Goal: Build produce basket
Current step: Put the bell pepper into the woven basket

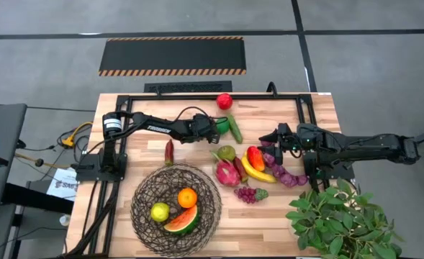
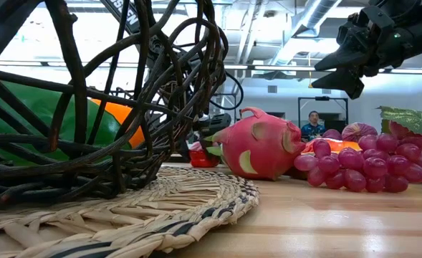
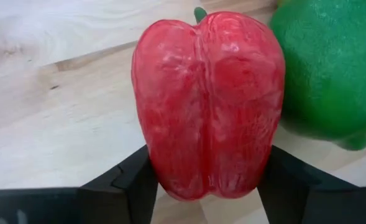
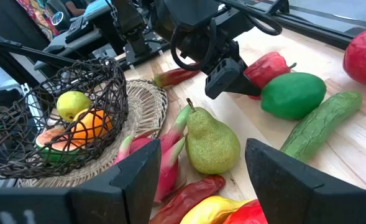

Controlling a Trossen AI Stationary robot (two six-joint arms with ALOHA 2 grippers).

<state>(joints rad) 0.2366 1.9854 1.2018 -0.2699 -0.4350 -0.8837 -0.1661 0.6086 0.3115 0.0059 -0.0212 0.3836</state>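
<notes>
Half the red pepper behind claw fingers

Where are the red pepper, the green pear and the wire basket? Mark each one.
red pepper (image 3: 209, 102), left wrist view, middle of its glossy body between the fingers.
green pear (image 4: 211, 144), right wrist view, its wide lower belly.
wire basket (image 1: 142, 188), high view, bare woven rim on its left side.

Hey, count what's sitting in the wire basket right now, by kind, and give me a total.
orange: 1
watermelon slice: 1
yellow-green fruit: 1
Total in the basket: 3
</notes>
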